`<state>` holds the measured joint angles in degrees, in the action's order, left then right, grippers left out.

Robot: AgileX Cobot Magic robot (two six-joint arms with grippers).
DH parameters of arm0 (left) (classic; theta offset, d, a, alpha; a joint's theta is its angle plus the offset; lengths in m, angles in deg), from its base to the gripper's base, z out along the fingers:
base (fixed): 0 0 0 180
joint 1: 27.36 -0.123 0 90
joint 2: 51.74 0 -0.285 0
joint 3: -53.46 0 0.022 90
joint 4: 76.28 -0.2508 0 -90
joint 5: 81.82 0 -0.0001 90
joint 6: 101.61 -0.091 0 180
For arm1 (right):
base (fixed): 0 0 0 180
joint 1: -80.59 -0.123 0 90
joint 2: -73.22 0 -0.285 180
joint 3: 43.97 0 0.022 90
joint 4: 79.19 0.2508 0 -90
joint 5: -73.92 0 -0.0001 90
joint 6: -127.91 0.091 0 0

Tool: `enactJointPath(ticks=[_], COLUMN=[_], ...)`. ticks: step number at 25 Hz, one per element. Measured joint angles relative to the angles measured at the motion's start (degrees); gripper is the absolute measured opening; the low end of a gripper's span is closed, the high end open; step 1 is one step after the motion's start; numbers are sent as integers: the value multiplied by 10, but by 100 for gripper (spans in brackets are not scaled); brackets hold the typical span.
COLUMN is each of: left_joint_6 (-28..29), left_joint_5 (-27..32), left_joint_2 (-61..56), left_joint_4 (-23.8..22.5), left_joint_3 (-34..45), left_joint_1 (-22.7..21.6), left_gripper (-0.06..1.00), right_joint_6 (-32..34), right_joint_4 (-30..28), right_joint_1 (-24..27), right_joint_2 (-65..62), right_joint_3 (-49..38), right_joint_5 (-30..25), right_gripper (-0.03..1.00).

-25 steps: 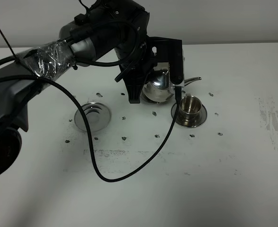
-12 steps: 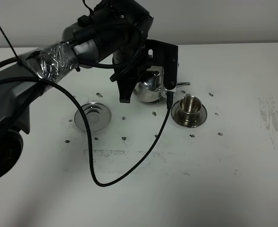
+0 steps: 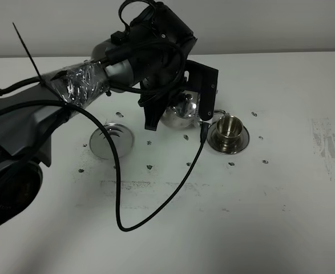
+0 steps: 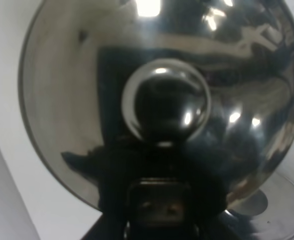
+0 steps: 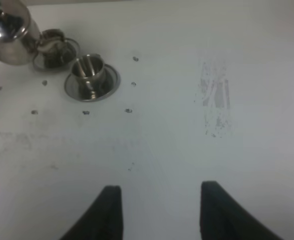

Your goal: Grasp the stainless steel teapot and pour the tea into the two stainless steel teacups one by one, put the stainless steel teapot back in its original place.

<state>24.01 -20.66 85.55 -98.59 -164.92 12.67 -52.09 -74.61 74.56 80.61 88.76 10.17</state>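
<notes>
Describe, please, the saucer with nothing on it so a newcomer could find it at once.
On the white table, look left of the stainless steel teapot, as the high camera sees it. A flat round steel saucer with concentric ridges lies there. Unlike the saucer right of the teapot, which carries a teacup, it is bare.

White desk: small dark specks scattered mid-surface, grey scuff patch far right, faint smudged band nearer. Plain wall behind.

Blurred, glaring teapot; soft shadows
</notes>
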Motion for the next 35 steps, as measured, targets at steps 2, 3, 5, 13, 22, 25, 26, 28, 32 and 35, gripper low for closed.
enactJointPath(ticks=[2,3,5,13,22,25,26,28,32,35], left_joint_6=[3,4,12,43,47,54,56,60,62,63], left_joint_5=[1,1,1,2,-2,-7,-8,-8,-8,-8], left_joint_2=[2,2,2,2,11,18,21,25,31,33], left_joint_4=[-5,-5,-5,-42,-54,-61,-66,-74,-83,-93], left_joint_3=[0,0,0,0,-1,-1,-1,-1,-1,-1], left_joint_1=[1,2,3,14,23,26,27,28,31,36], left_gripper=[18,18,18,18,18,18,18,18,18,18], right_joint_6=[0,0,0,0,0,0,0,0,0,0], right_joint_4=[0,0,0,0,0,0,0,0,0,0], right_joint_1=[0,0,0,0,0,0,0,0,0,0], right_joint_2=[0,0,0,0,0,0,0,0,0,0], right_joint_3=[0,0,0,0,0,0,0,0,0,0], right_joint_5=[0,0,0,0,0,0,0,0,0,0], right_gripper=[35,35,35,35,35,35,35,35,35,35])
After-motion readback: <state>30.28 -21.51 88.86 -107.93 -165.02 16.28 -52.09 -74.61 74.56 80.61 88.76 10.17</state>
